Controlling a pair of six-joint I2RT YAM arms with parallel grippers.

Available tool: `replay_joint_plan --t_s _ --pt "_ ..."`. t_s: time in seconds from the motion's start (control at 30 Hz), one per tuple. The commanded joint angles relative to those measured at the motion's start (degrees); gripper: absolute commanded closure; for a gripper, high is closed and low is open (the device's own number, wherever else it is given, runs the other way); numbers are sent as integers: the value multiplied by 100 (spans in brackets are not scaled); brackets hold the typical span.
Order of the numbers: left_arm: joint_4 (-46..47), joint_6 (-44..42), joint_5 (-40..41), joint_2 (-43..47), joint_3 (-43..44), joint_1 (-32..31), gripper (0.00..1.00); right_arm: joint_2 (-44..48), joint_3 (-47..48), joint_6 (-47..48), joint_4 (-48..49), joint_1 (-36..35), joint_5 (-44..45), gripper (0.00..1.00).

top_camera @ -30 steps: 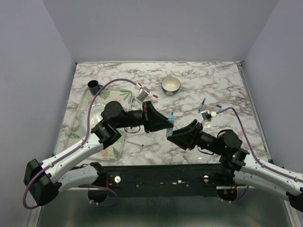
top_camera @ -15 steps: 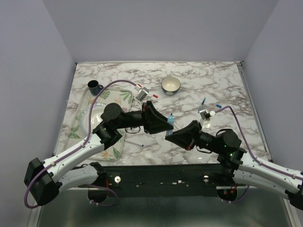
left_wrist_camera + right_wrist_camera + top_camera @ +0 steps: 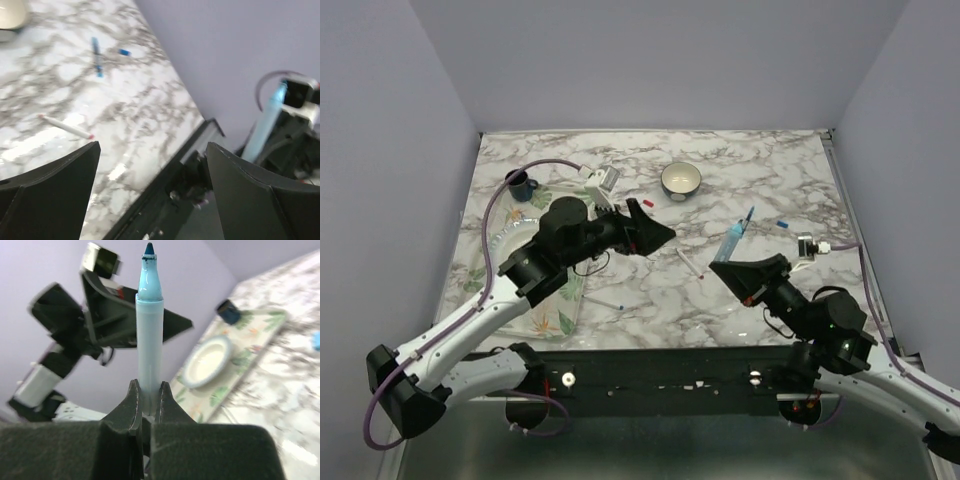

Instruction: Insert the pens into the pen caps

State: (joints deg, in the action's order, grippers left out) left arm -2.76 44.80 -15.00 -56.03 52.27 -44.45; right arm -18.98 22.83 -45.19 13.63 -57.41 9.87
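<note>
My right gripper (image 3: 148, 395) is shut on the base of the thick pale blue marker (image 3: 149, 330), which points up and away with its dark tip bare. In the top view this marker (image 3: 731, 241) slants up from the right gripper (image 3: 719, 264). My left gripper (image 3: 658, 226) hangs open and holds nothing, a short way left of the marker; its fingers (image 3: 50, 195) stand wide apart. On the marble lie a white pen with a red tip (image 3: 688, 262), a dark blue pen (image 3: 748, 216), a blue cap (image 3: 782, 224), a red cap (image 3: 650, 201) and a thin white pen (image 3: 605, 303).
A small bowl (image 3: 681, 180) stands at the back centre. A leaf-patterned tray (image 3: 565, 300) at the left carries a white plate (image 3: 207, 362), with a dark mug (image 3: 519, 183) at its far corner. The table's right edge (image 3: 197, 137) runs far to the right of the left gripper.
The left gripper opened, let go of the pale blue marker and drew back to the left. The right gripper shut on the marker and carried it to the right.
</note>
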Motion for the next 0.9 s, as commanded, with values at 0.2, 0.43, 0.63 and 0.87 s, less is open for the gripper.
replay_joint_plan --t_s 0.2,0.43,0.63,0.87 --pt "-4247 265 3986 -3462 3094 533 13 843 424 -7 -2636 -7 1667 99" --pt "-5532 477 3768 -5775 5028 963 30 1133 257 45 -2760 -7 1861 99" --pt "-4693 442 3418 -6174 4916 1061 32 1028 319 160 -2813 -7 1677 99" --pt "-4689 697 3083 -6885 5231 1193 37 870 266 194 -2857 -16 1650 99"
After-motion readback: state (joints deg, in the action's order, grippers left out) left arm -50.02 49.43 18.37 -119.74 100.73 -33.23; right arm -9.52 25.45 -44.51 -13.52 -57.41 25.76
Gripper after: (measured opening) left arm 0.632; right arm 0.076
